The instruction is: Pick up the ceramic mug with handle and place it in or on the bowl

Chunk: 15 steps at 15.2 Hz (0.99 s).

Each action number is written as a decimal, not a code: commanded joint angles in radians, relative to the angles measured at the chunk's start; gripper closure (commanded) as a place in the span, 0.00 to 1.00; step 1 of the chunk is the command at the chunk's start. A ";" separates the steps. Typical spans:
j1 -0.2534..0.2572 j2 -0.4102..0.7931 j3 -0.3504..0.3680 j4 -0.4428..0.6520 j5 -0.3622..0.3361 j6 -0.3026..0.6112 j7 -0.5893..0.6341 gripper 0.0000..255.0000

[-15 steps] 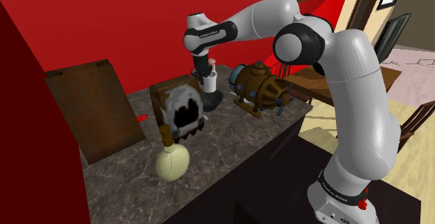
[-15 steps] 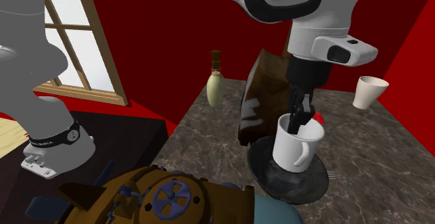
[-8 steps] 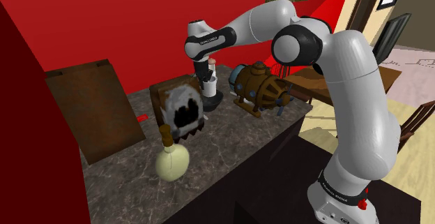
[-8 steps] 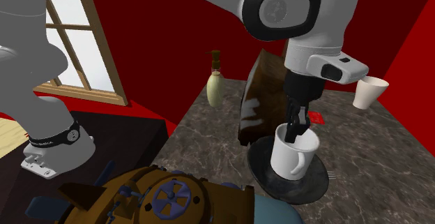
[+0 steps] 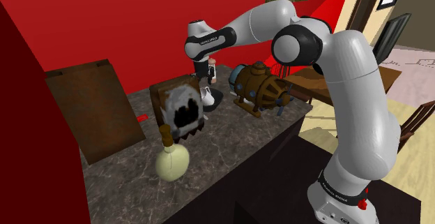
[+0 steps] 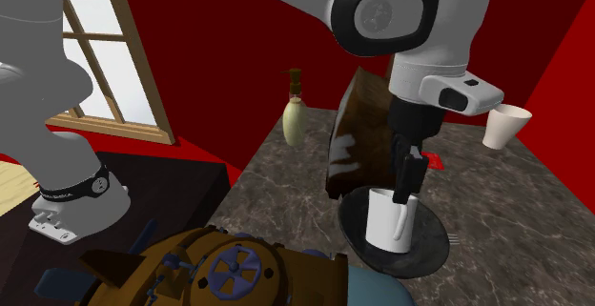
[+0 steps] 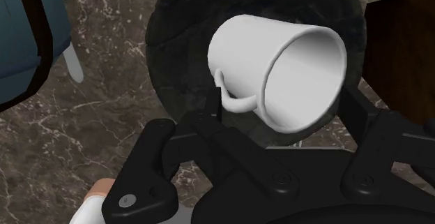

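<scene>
One white mug (image 6: 389, 220) with a handle lies on its side inside the dark bowl (image 6: 434, 249), mouth facing sideways, handle turned toward the second exterior camera; the bowl rests on the dark marbled desk (image 6: 286, 190), just beside a brown and white box-like object (image 6: 355, 142) and near a brass and blue machine (image 6: 238, 266) at a desk corner; the jaws hang right above the mug, spread open; in the wrist view one finger stands beside the handle and the other past the opposite side of the rim, so the mug (image 7: 258, 62) lies between them unclasped; a cream bottle (image 5: 171, 161) stands near the desk's edge on the shoulder view's left, well apart from the bowl; a white cup (image 6: 503, 123) shows by the desk's far edge in the second exterior view.
</scene>
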<state>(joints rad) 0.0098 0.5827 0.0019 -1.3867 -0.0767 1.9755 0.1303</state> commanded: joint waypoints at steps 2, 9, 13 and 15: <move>0.000 0.000 0.000 0.000 0.000 0.000 0.000 0.00; 0.005 -0.027 0.002 0.084 0.002 -0.111 -0.002 0.00; 0.005 -0.027 0.002 0.084 0.002 -0.111 -0.002 0.00; 0.005 -0.027 0.002 0.084 0.002 -0.111 -0.002 0.00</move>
